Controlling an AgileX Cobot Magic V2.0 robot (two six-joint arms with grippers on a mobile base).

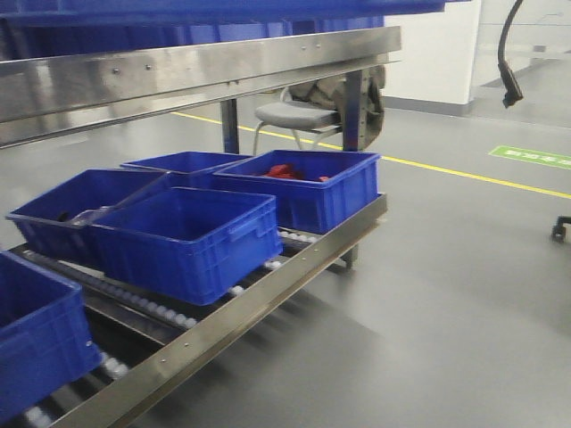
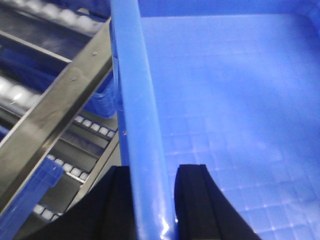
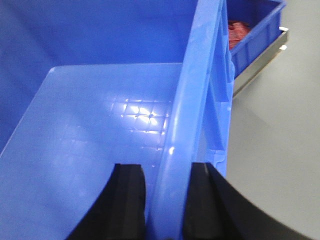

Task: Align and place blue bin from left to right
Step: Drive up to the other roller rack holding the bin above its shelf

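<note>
Left gripper (image 2: 152, 172) clamps 1 side rim of blue bin (image 2: 225, 125); right gripper (image 3: 162, 170) clamps opposite rim. Blue bin at front edge of roller rack (image 2: 55, 115), short of bin with red items (image 3: 255, 50). Best: move 2 arms in step, keep bin level, slide right, square to rack.

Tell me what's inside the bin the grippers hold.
The blue bin looks empty: bare gridded floor in both wrist views. The left gripper and right gripper clamp its walls; floor beneath their fingers is hidden.
</note>
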